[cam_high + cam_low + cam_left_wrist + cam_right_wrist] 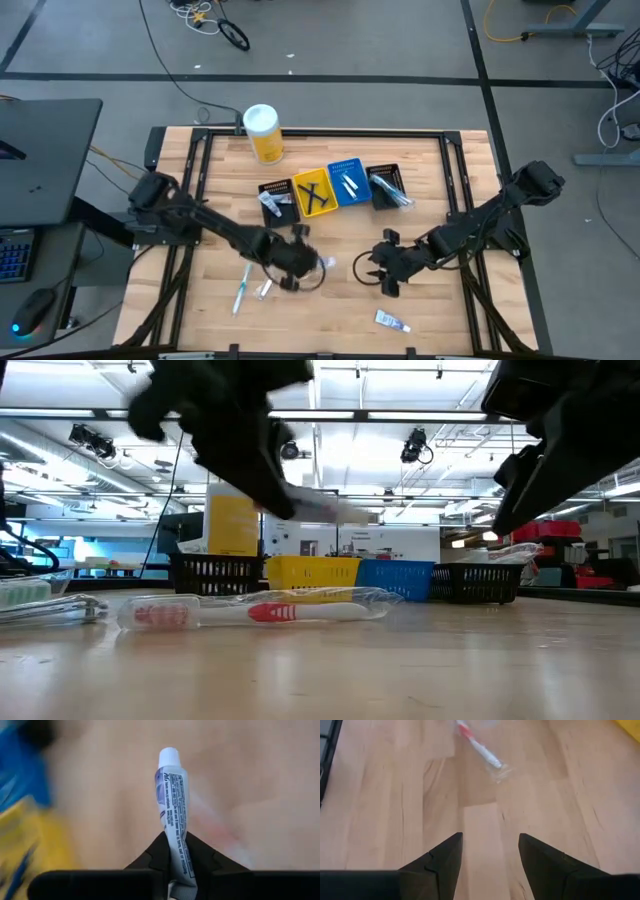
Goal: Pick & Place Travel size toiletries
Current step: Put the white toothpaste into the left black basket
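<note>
Left claw [177, 870] pinched on a small white toothpaste tube [173, 805], white cap pointing away from the fingers, lifted clear of the wooden worktop [330, 300]. In the high view, same claw [292, 262] over the worktop's middle, near the front of the bin row. Right claw [490, 857] half open and empty, hovering above bare wood; seen from above [385, 270], right of centre, pointed toward the left claw.

Along the back: black bin [275, 197] holding a tube, yellow bin [313, 192] with dark razors, blue bin [347, 183] with white items, and another black bin [390, 187] with wrapped pieces. Behind them, a yellow canister [264, 135] with white lid.

Loose on the worktop: a teal toothbrush [241, 290] at front left, a small pale item [265, 290] just beside it, another white tube [391, 321] near the front edge. From the low view, a wrapped pink-and-white toothbrush [260, 612] lying flat in the foreground.
</note>
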Motion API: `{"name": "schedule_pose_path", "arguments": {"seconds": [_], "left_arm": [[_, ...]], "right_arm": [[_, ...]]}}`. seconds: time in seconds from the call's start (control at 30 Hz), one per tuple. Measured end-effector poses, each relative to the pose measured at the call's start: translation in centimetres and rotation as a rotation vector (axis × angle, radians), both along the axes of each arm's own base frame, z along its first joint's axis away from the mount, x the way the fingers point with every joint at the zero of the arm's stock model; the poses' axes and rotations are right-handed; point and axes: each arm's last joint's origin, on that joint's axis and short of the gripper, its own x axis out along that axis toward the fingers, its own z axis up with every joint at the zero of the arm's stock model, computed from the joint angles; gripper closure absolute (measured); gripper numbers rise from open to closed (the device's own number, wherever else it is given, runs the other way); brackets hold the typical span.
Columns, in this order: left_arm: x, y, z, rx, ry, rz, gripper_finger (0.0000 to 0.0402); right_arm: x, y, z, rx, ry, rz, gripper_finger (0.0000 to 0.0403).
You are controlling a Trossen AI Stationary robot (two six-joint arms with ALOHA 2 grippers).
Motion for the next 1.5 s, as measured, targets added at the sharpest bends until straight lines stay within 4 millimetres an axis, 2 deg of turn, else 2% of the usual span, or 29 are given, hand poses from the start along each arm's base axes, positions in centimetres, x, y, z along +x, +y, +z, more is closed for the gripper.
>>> {"name": "schedule_pose_path", "arguments": {"seconds": [0.23,0.37,0.5,0.67,0.8,1.0,1.2,1.5], "left_arm": [[-1.9,6.1,-0.9,0.153,0.231,0.390,0.0353],[-2.1,8.2,-1.4,0.176,0.270,0.460,0.0354],[-1.4,8.2,-0.9,0.172,0.231,0.432,0.0360],[-1.2,7.7,1.6,0.237,0.226,0.402,0.0354],[-2.8,8.6,4.1,0.284,0.275,0.497,0.0354],[-5.8,10.5,5.2,0.297,0.427,0.672,0.0358],[-6.8,11.7,4.5,0.284,0.529,0.659,0.0356],[-7.7,13.3,1.2,0.243,0.666,0.536,0.0357]], "right_arm": [[0.2,-0.2,0.2,-0.029,-0.043,-0.061,0.0199],[0.2,-0.2,0.1,-0.030,-0.042,-0.062,0.0199],[0.2,-0.2,0.1,-0.031,-0.042,-0.060,0.0199],[0.2,-0.2,0.1,-0.033,-0.042,-0.058,0.0199],[0.2,-0.2,0.1,-0.033,-0.042,-0.059,0.0199],[0.2,-0.1,0.2,-0.030,-0.051,-0.057,0.0199],[0.3,-0.1,0.3,-0.024,-0.060,-0.056,0.0199],[0.3,-0.1,0.3,-0.024,-0.062,-0.056,0.0199]]}}
